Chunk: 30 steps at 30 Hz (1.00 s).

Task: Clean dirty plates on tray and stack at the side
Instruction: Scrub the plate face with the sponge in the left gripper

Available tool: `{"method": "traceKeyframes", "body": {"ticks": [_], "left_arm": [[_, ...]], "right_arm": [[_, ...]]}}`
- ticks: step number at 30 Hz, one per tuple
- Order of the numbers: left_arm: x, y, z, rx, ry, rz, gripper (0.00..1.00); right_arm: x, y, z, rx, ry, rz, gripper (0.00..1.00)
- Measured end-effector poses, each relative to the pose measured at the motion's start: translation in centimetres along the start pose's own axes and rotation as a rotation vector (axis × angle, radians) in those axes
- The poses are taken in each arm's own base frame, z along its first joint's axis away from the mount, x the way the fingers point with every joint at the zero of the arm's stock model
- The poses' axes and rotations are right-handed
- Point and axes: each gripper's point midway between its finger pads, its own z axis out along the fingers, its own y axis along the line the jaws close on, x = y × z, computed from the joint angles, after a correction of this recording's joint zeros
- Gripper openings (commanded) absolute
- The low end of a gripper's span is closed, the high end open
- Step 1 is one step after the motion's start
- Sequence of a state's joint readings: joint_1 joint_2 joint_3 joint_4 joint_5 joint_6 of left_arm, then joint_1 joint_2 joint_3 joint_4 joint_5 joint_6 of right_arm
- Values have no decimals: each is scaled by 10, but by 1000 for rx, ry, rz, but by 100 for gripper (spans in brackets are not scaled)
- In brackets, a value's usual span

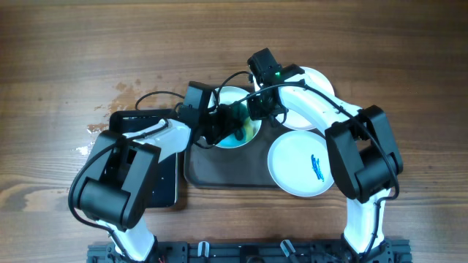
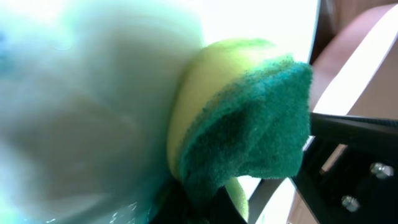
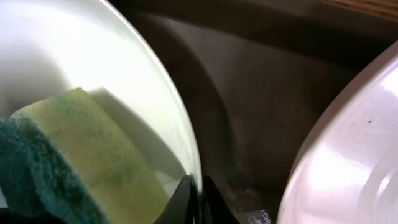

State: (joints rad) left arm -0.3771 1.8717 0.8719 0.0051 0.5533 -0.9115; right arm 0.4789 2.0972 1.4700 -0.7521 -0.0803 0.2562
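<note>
Sponge [image 2: 249,124], green scourer over yellow foam, right up against the left wrist lens and pressed to the white face of the middle plate [image 1: 230,98]. Clamped in the left hand [image 1: 219,130], jaws closed on its near end.

Middle plate on the far half of the tray [image 1: 219,169], with a teal smear [image 1: 235,139] spread over its near part, right at the sponge's contact. Pinched at the right rim by the right hand [image 3: 198,196], fingers drawn narrow on either side of the edge. Lifted clear of the tray or only steadied there: cannot tell.

Reads as the scrubbing step on one dirty plate, ink loosened into a wash but not yet gone. Calls next for more strokes across the smear under even pressure, the right hand bracing the rim against any skid. After that, probably a carry off the tray to the stacking side. Worth watching for a slippery wet rim in so thin a pinch.

Further out, marked plate [image 1: 300,164] on the near right of the tray, overhanging its right edge, blue scribble [image 1: 316,166] not yet wiped. Far plate [image 1: 318,79] to the right and beyond, partly under the right arm, seemingly clean. On the table or on the tray's far corner: hard to say. Smaller black tray [image 1: 164,179] to the left, beneath the left arm. Wooden table [image 1: 73,58] all round.
</note>
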Motion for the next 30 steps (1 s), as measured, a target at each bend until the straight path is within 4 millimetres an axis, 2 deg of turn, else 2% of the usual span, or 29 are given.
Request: {"method": "traceKeyframes", "body": {"ticks": [10, 14, 19, 22, 26, 30], "left_arm": [[-19, 47, -37, -214, -48, -43, 4], [-28, 54, -44, -270, -104, -30, 4], [-52, 65, -58, -369, -248, -3, 4], [-63, 60, -57, -344, -296, 37, 4], [-77, 42, -48, -198, -317, 112, 4], [-74, 26, -37, -94, -272, 148, 4]], "right_arm": [[1, 2, 0, -7, 4, -12, 4], [1, 3, 0, -13, 4, -16, 4], [1, 10, 0, -32, 0, -27, 4], [2, 10, 0, -34, 4, -26, 4], [4, 8, 0, -29, 14, -22, 4], [4, 3, -1, -18, 18, -14, 4]]}}
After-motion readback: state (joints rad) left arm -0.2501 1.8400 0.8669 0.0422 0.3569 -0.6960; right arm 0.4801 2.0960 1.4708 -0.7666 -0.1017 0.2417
